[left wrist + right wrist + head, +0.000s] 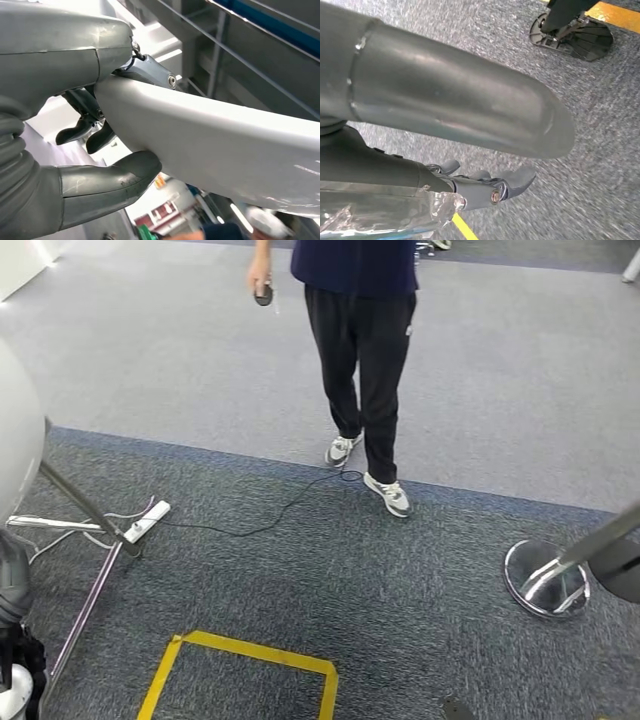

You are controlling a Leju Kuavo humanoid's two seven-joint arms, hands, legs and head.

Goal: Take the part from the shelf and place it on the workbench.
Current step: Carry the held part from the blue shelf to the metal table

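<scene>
Gripping a long pale-grey part (226, 145), our left hand (94, 150) sits close behind it in the left wrist view: the thick grey thumb (113, 182) presses against one face of the part, and the darker fingers (81, 130) curl around the opposite side, so the part is pinched between them. The part's long axis runs away from the hand across the picture, its smooth curved surface widening as it goes; the far end passes out of the frame, so we cannot tell how it finishes. Beyond the part, in that same view, we see grey shelf framing (211, 55) and a person's head in a pale cap (264, 222) at the picture's edge.

Our right hand (486, 187) appears in the right wrist view, with a broad rounded grey thumb (471, 110) lying across the picture and darker fingers (516, 180) extended beyond it, slightly curled. Nothing sits between them; the hand is released and hangs over speckled grey carpet (603, 150). A strip of yellow tape (463, 227) on the floor passes just under the fingers, and farther off stands a dark ribbed foot (580, 37).

From the head view we look down at carpet: nearest is a yellow taped square (249, 665), with a pale rounded surface (15, 430) at the left edge. Farther out lie a white power strip (147, 520), a black cable (272, 520) and a chrome stand base (545, 580). Farthest stands a person in dark trousers (370, 350), holding a small dark object (263, 295).
</scene>
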